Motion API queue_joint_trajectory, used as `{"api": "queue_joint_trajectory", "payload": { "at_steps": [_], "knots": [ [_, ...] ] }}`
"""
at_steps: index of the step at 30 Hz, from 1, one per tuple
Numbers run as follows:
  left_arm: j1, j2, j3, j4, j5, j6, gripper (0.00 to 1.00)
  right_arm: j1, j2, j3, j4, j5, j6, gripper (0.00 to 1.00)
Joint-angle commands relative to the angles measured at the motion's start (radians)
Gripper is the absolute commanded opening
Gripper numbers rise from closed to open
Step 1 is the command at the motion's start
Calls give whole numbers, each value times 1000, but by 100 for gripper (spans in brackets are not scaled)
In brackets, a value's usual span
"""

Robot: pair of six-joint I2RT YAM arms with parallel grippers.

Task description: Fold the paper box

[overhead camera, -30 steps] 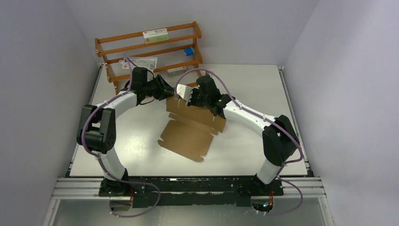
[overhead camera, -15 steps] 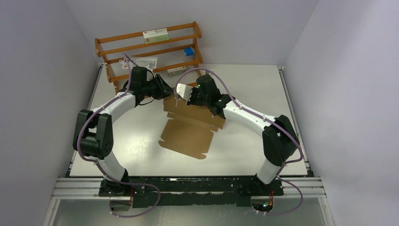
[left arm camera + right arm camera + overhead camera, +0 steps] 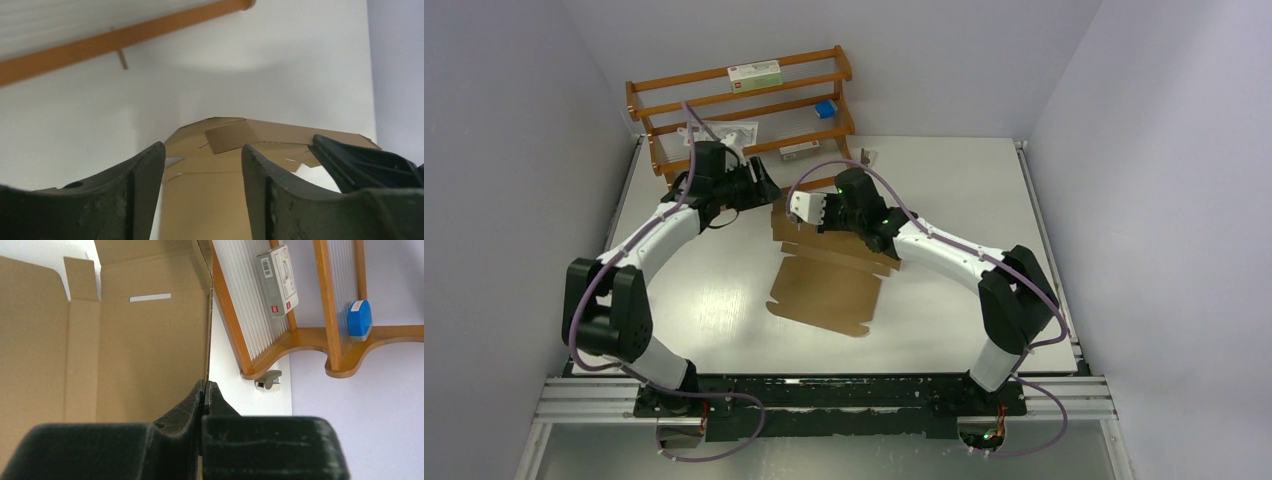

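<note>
The paper box (image 3: 824, 292) is a flat brown die-cut sheet lying mid-table, with its far panel (image 3: 140, 340) tilted up. My right gripper (image 3: 798, 212) is shut on the edge of that raised panel; in the right wrist view the fingertips (image 3: 205, 386) pinch the thin cardboard edge. My left gripper (image 3: 771, 192) hovers just left of the box's far left corner. Its jaws (image 3: 202, 150) stand open with nothing between them, and the cardboard (image 3: 210, 200) lies beyond them. The dark right gripper (image 3: 360, 162) shows at the right of the left wrist view.
A wooden rack (image 3: 744, 110) stands at the back of the table with a white red-labelled carton (image 3: 754, 72) and a small blue box (image 3: 825, 108) on it. Papers (image 3: 724, 133) lean on its lower shelf. A small metal piece (image 3: 268, 380) sits by the rack's foot.
My left gripper has drawn back to the left, off the cardboard, and its jaws have opened wider. The right gripper has barely moved, and the sheet has turned slightly.
</note>
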Motion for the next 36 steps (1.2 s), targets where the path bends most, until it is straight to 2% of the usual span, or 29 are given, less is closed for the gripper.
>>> {"api": "queue_joint_trajectory", "payload": {
  "at_steps": [1, 9, 14, 18, 22, 31, 36],
  "knots": [
    [67, -55, -31, -7, -40, 199, 65, 14, -25, -30, 39, 48, -64, 0],
    [74, -15, -21, 18, 60, 375, 69, 29, -39, -47, 50, 51, -94, 0],
    [74, 26, 11, -26, 153, 472, 67, 36, -42, -36, 43, 51, -98, 0],
    [74, 19, -37, 13, 173, 499, 66, 39, -45, -35, 41, 52, -102, 0],
    [73, 67, -26, 16, 249, 553, 63, 45, -47, -42, 40, 52, -100, 0],
    [72, 109, -9, 73, 356, 571, 49, 55, -44, -41, 47, 52, -109, 0],
    [62, 97, -13, 107, 367, 581, 23, 55, -34, -56, 93, 104, -143, 0]
  ]
}}
